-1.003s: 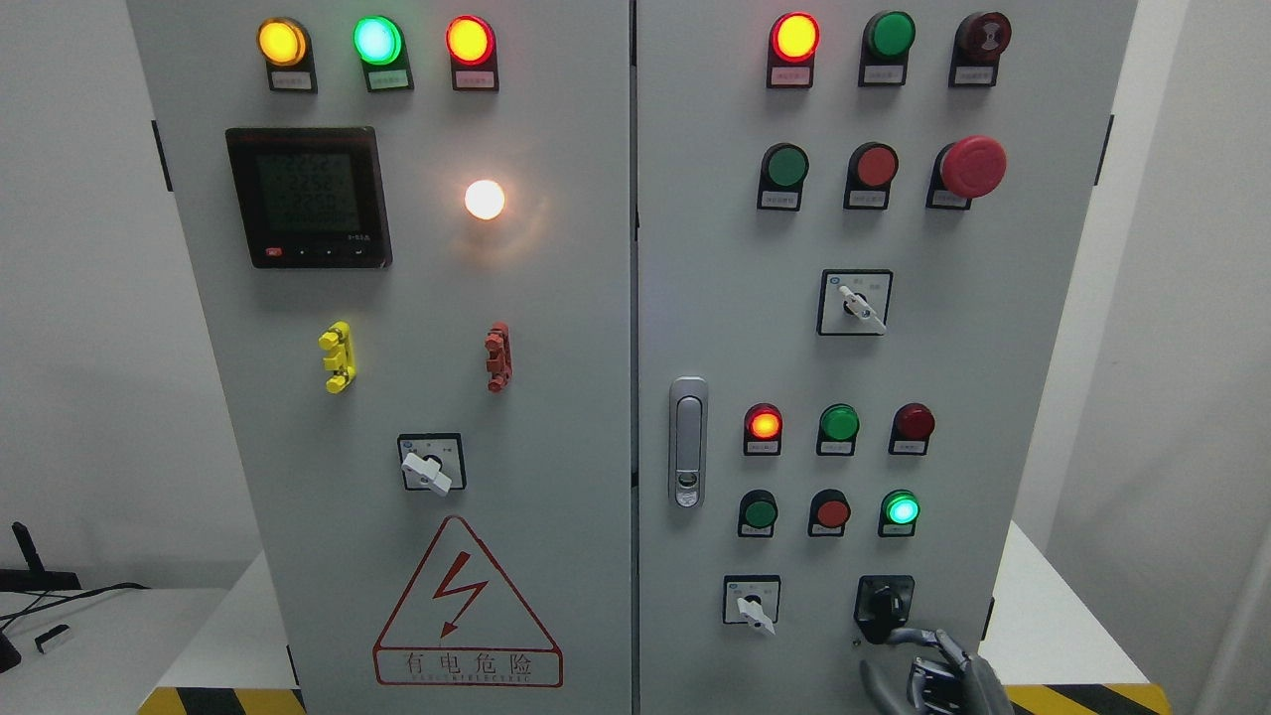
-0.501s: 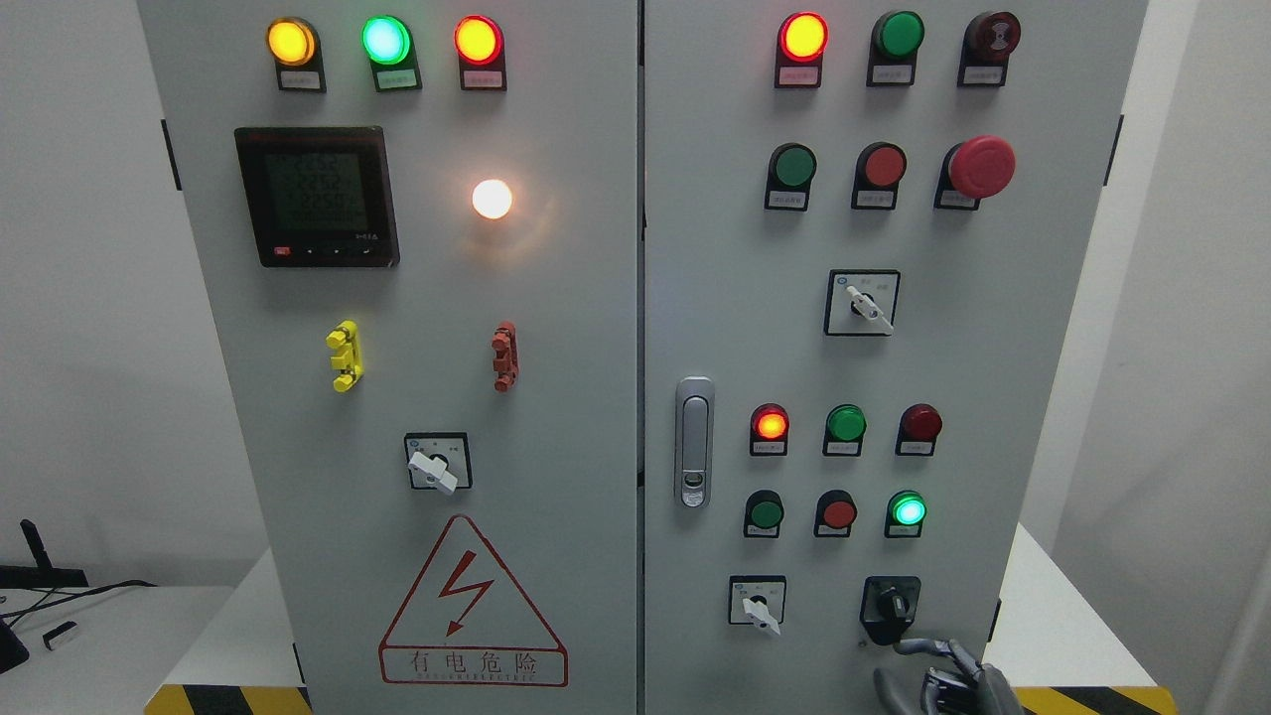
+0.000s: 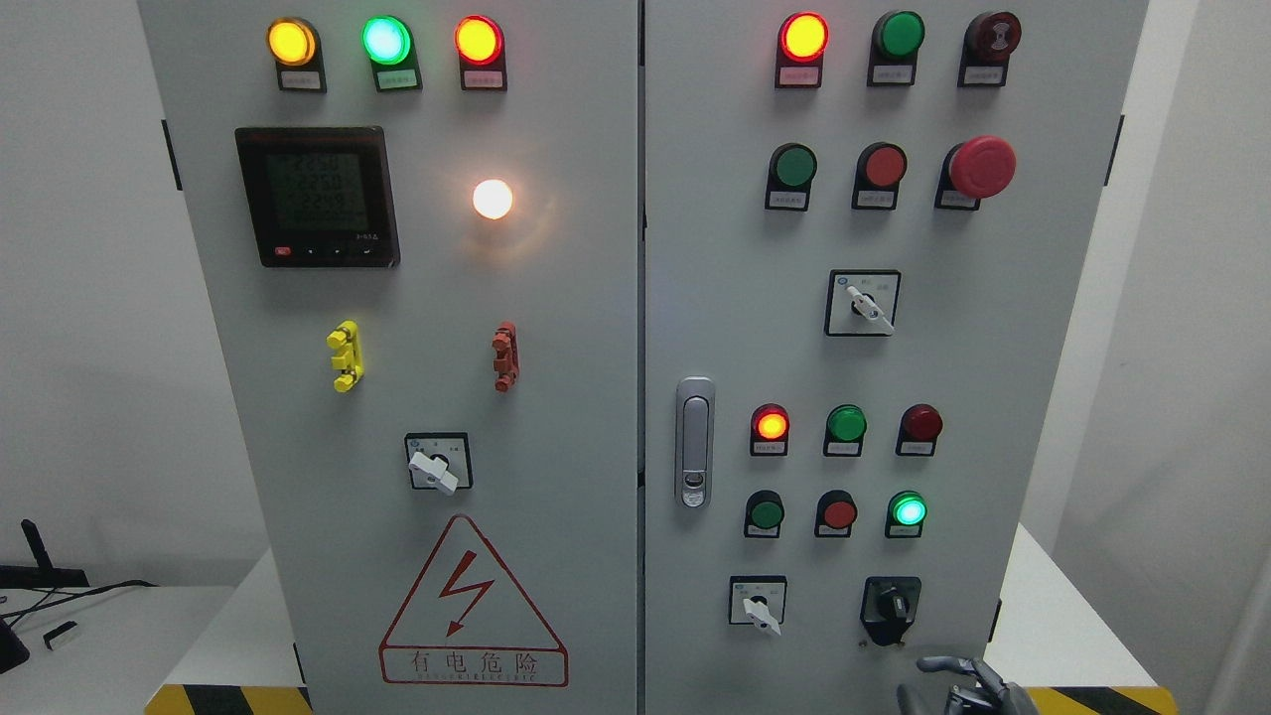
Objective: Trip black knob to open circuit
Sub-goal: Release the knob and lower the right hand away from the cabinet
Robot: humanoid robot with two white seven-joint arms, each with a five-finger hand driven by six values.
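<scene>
On the left door, three lit lamps run along the top in amber, green and red, high where they read at a glance. Below them sit a dark meter with faint digits and a glowing white lamp. Lower down, a yellow clip and a red clip stand upright side by side but well apart. A white selector sits under them, and the red-edged warning triangle sits low on the door, most likely to caution anyone reaching toward it.

A grey latch sits by the seam between the doors, on the right door. That door carries rows of lamps and buttons, a red mushroom stop standing proud so it can be struck fast, and two more white selectors.

The black knob is at the bottom right of this door, its handle standing near upright. Just below and slightly right of it, apart from it, is the right hand, coming in at the bottom edge. Its fingers are loosely curled and grasp nothing, one fingertip pointing left under the knob. I judge the hand is low because the knob is the lowest control, though whether the knob is already tripped cannot be told.
</scene>
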